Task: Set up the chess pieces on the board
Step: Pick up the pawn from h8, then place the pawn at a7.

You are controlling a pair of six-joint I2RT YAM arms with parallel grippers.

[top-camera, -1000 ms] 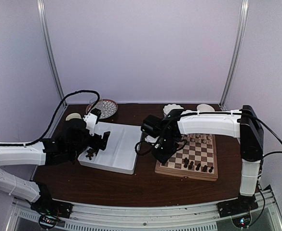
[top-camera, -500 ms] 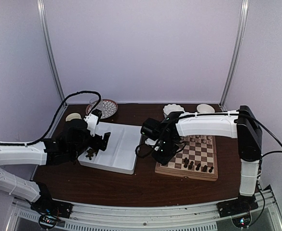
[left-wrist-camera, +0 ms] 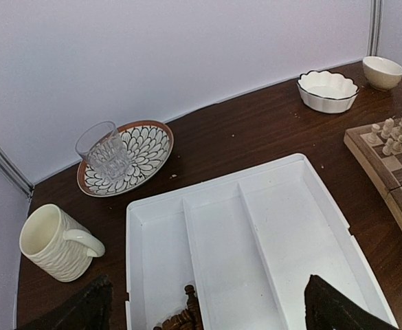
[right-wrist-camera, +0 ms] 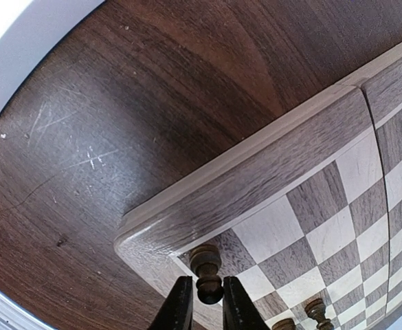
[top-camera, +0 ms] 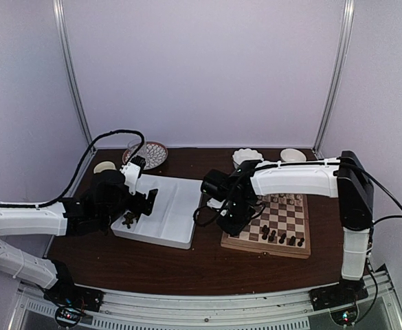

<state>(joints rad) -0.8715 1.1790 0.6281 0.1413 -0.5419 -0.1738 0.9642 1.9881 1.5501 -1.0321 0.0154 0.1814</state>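
A dark brown chess piece point(right-wrist-camera: 206, 273) stands on the corner square of the board point(right-wrist-camera: 255, 180). My right gripper point(right-wrist-camera: 205, 306) is part open around its head, one finger to each side. From above, that gripper point(top-camera: 230, 223) hangs over the board's point(top-camera: 266, 246) near left corner. More dark pieces point(top-camera: 281, 237) stand along the near rows. A small heap of dark pieces point(left-wrist-camera: 183, 316) lies in the left compartment of the white tray point(left-wrist-camera: 255, 227). My left gripper point(left-wrist-camera: 207, 306) hovers open over that tray point(top-camera: 170, 216), holding nothing.
Pale cream pieces point(top-camera: 286, 198) fill the board's far rows. A ribbed cream mug point(left-wrist-camera: 53, 242), a glass point(left-wrist-camera: 106, 149) on a patterned plate point(left-wrist-camera: 149, 144), a scalloped white bowl point(left-wrist-camera: 326, 91) and a small bowl point(left-wrist-camera: 382, 71) stand along the back of the table.
The right arm has shifted slightly left and back over the board's near left corner. The left arm has not moved.
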